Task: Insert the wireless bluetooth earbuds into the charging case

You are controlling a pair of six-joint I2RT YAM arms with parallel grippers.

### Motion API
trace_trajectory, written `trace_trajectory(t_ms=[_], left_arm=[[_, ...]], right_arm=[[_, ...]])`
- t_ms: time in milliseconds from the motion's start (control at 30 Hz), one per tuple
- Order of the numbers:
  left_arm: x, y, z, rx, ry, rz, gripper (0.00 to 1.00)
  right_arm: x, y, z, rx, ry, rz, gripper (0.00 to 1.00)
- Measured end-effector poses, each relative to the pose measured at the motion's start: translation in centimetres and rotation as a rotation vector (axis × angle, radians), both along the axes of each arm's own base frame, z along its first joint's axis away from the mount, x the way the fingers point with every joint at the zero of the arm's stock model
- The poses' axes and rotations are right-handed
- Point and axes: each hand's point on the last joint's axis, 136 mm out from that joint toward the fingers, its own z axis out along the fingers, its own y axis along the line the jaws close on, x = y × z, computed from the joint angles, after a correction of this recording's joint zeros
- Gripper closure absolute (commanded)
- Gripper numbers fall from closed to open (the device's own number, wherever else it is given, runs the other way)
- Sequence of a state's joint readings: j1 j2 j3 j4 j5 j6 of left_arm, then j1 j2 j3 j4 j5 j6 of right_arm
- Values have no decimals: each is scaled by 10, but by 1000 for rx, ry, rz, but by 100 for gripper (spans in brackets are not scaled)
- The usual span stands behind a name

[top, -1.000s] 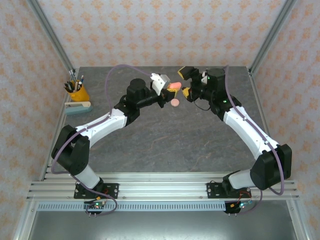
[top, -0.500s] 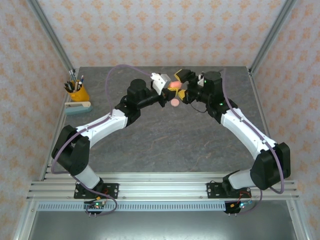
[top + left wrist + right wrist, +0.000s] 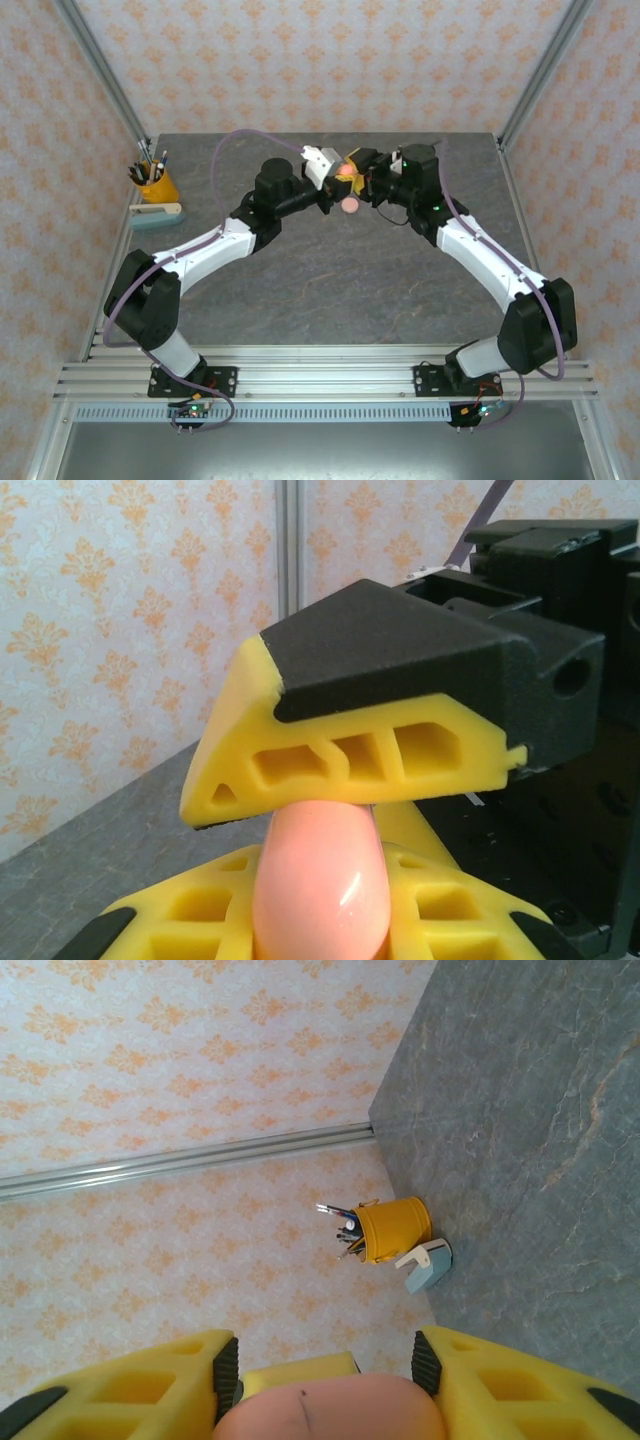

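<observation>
A pink egg-shaped charging case point(image 3: 346, 170) hangs above the back middle of the table, with my left gripper point(image 3: 338, 174) shut on it from the left. In the left wrist view the case point(image 3: 320, 880) stands between my own yellow fingers, and a yellow finger of the right gripper point(image 3: 350, 760) rests on its top. My right gripper point(image 3: 360, 172) meets it from the right. In the right wrist view the case point(image 3: 330, 1412) fills the gap between my right gripper's point(image 3: 325, 1365) pads, which have closed onto it. A second round pink thing point(image 3: 350, 205) lies on the table just below. The earbuds are out of view.
A yellow pen cup point(image 3: 155, 186) point(image 3: 395, 1228) and a pale blue and white object point(image 3: 155, 215) point(image 3: 425, 1266) stand at the table's left edge. Patterned walls and metal frame posts point(image 3: 545, 70) close in the back and sides. The grey tabletop point(image 3: 350, 290) lies open in front of the arms.
My right gripper has moved left up to the case held by the left gripper, and its jaws have narrowed from wide open onto it. The left arm has stayed still.
</observation>
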State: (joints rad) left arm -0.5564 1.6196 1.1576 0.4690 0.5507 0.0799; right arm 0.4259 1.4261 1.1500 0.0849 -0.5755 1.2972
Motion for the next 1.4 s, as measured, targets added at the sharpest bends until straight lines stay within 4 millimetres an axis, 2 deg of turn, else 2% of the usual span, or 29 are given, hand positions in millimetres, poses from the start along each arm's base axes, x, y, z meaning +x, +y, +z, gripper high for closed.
trace_trajectory(t_ms=[367, 400, 433, 467, 500, 533, 867, 1067, 1233, 1400], left_arm=[[1, 1, -8, 18, 26, 10, 100], [0, 1, -9, 21, 32, 9, 95], [0, 1, -11, 26, 40, 9, 87], [0, 1, -14, 31, 49, 8, 70], [0, 1, -15, 34, 55, 7, 30], [-1, 1, -17, 37, 62, 4, 1], [-11, 0, -38, 70, 127, -37, 0], [-18, 13, -50, 93, 164, 11, 0], [-11, 36, -34, 86, 146, 155, 0], [0, 64, -30, 116, 149, 319, 0]], right_arm=[[3, 0, -8, 3, 22, -13, 63], [3, 0, -10, 3, 27, -15, 63], [3, -1, -12, 4, 33, -20, 63], [3, -1, -15, 5, 42, -25, 64], [3, -1, -17, 6, 47, -29, 64], [3, -1, -20, 5, 51, -33, 64], [20, -35, -56, -63, 108, -187, 65], [19, -57, -82, -138, 187, -243, 66], [10, -80, -122, -241, 315, -275, 66], [-3, -99, -179, -359, 496, -277, 63]])
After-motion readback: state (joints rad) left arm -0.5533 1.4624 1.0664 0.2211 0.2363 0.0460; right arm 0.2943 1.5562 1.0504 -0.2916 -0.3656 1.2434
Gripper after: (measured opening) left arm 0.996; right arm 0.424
